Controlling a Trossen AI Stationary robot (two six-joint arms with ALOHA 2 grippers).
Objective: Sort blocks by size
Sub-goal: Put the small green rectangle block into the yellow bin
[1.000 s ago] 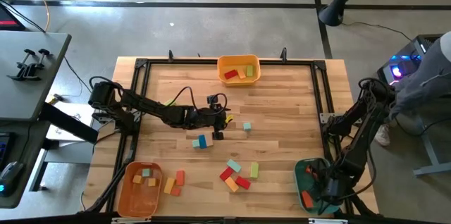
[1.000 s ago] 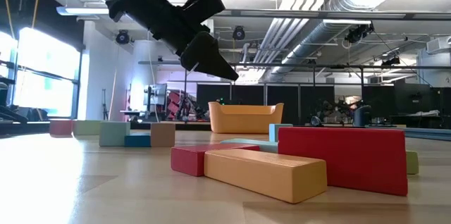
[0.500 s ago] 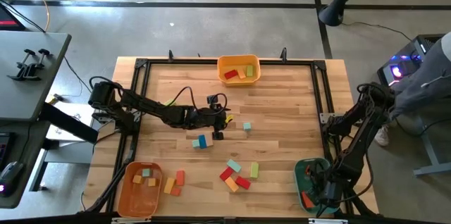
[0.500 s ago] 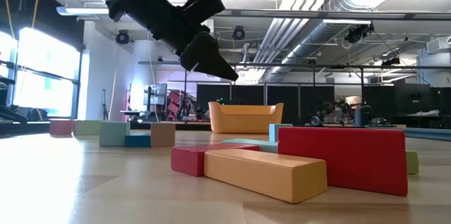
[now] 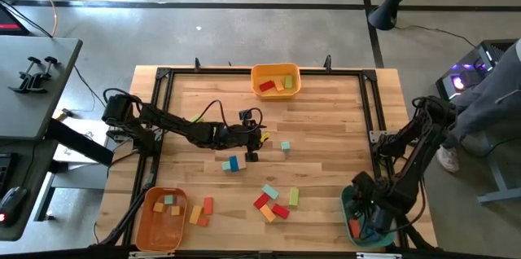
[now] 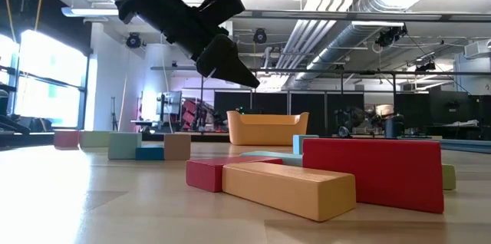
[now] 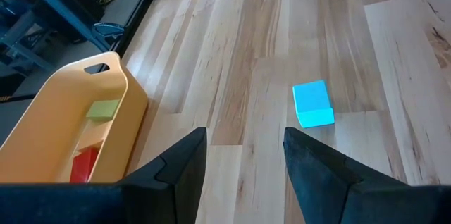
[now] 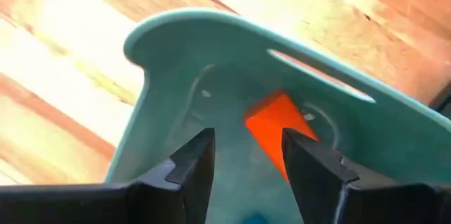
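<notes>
Blocks [image 5: 273,200] lie scattered mid-bench between three bins; left gripper [image 5: 251,155] hangs over bare wood, jaws spread and empty; right gripper [image 8: 243,155] over teal bin [image 8: 211,30], jaws spread above an orange block [image 8: 278,122].

Free room and obstacles on the table [image 5: 326,120]

Bare wood was left at the upper right; the middle was blocked by the left arm [image 5: 179,127] and scattered blocks [image 5: 274,201].
</notes>
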